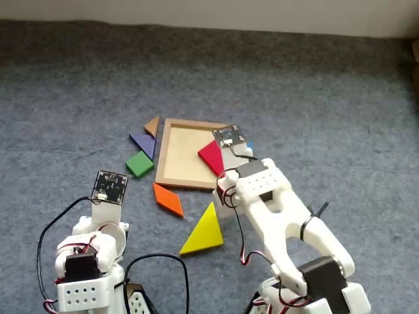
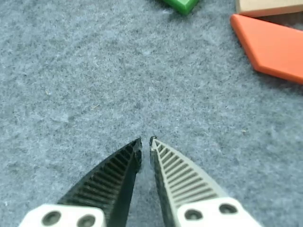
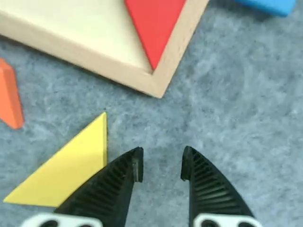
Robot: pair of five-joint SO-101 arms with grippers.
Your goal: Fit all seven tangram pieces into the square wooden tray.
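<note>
The square wooden tray (image 1: 171, 152) (image 3: 90, 56) lies mid-table with a red triangle (image 1: 211, 157) (image 3: 154, 23) in its near right corner. A blue piece (image 3: 270, 5) lies just outside the tray's right side. Left of the tray lie a tan triangle (image 1: 152, 124), a purple piece (image 1: 144, 142) and a green square (image 1: 139, 163) (image 2: 182, 4). In front of it lie an orange parallelogram (image 1: 168, 199) (image 2: 274, 45) and a yellow triangle (image 1: 204, 230) (image 3: 66, 165). My right gripper (image 3: 161, 163) is open and empty over the carpet, between the yellow triangle and the tray's corner. My left gripper (image 2: 145, 142) is shut on nothing over bare carpet.
Grey carpet covers the table. The right arm (image 1: 275, 209) stretches over the tray's near right corner. The left arm (image 1: 98, 242) stays at the near left, with black cables (image 1: 157, 261) looping beside its base. Open carpet lies right of and beyond the tray.
</note>
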